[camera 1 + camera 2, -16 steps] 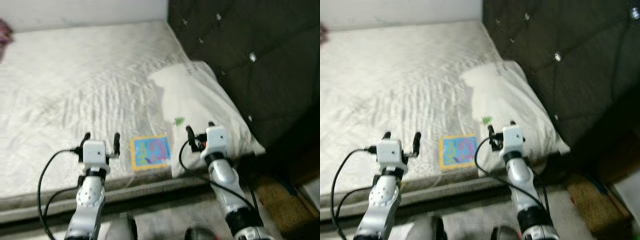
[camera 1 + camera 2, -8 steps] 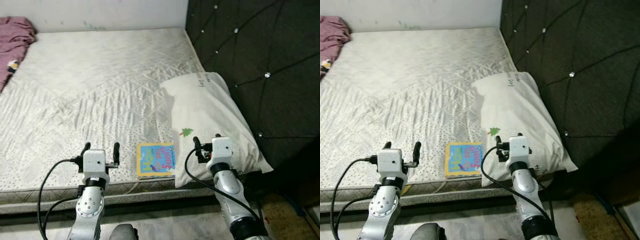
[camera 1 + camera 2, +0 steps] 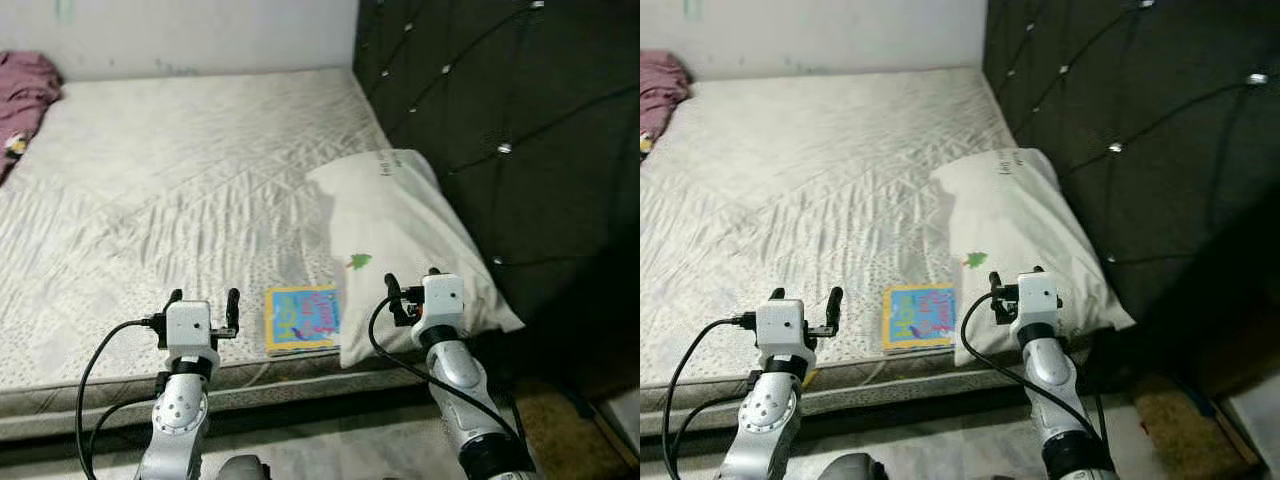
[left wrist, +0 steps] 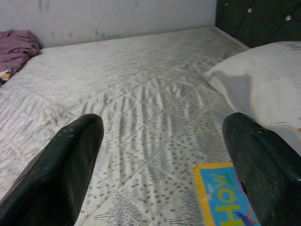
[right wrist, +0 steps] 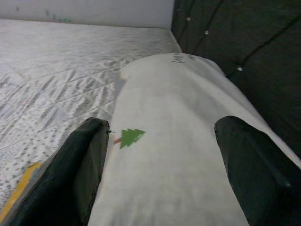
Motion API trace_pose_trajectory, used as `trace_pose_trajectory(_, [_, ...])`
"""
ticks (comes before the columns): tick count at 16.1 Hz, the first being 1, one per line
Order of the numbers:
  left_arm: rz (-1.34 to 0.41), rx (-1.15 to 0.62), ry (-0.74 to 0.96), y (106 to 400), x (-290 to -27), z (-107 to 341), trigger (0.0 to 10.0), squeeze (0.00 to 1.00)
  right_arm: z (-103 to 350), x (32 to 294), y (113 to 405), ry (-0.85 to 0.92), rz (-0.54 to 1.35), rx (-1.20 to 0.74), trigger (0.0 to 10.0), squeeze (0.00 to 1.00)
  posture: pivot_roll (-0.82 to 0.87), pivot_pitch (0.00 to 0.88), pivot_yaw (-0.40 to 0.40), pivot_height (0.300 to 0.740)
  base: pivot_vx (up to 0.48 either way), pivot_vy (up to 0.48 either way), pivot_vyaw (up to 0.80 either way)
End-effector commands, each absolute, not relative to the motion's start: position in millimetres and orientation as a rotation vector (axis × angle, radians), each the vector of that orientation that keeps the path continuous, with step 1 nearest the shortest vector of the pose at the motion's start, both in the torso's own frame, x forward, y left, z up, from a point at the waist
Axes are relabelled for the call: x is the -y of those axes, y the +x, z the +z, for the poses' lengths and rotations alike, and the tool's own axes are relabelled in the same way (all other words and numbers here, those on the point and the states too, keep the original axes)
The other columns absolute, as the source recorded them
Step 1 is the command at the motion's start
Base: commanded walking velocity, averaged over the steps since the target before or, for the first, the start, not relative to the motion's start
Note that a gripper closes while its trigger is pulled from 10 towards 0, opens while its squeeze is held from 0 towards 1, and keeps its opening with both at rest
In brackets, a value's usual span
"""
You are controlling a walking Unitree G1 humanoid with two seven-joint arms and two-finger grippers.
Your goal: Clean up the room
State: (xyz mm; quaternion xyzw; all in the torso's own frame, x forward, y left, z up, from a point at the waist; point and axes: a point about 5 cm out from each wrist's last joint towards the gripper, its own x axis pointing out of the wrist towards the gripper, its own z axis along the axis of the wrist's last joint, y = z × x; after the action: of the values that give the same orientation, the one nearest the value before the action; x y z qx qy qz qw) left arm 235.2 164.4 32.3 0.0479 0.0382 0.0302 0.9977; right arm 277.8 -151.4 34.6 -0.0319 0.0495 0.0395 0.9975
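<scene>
- Two silver arms low in the frame, at the near edge of a bed with a bare quilted mattress.
- Left hand, lower left: fingers spread wide, holding nothing, above the mattress edge.
- Right hand, lower right: fingers wide apart, empty, over the near end of a white pillow.
- Colourful book, lower centre, flat between both hands, touching the pillow.
- Purple cloth, upper left corner.
- Dark tufted headboard, right side.

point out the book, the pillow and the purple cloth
book [image 3: 302, 318], left eye view, middle of its colourful cover
pillow [image 3: 400, 235], left eye view, middle of its white top
purple cloth [image 4: 18, 47], left wrist view, its bunched middle
</scene>
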Motion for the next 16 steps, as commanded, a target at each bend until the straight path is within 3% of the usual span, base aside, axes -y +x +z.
trace_pose_trajectory(1, [0.056,-0.071,0.088,238.1,-164.9,35.1,10.0,0.0,34.5,152.1,280.2,-0.061,0.081,-0.109,10.0,0.0,-0.01,0.0,0.015,0.74,0.0,0.48,-0.73])
trace_pose_trajectory(16, [0.061,-0.068,0.04,243.2,-167.4,39.8,10.0,0.0,38.0,150.9,285.5,-0.078,0.105,-0.096,10.0,0.0,-0.02,0.0,0.012,0.74,0.0,0.471,-0.04])
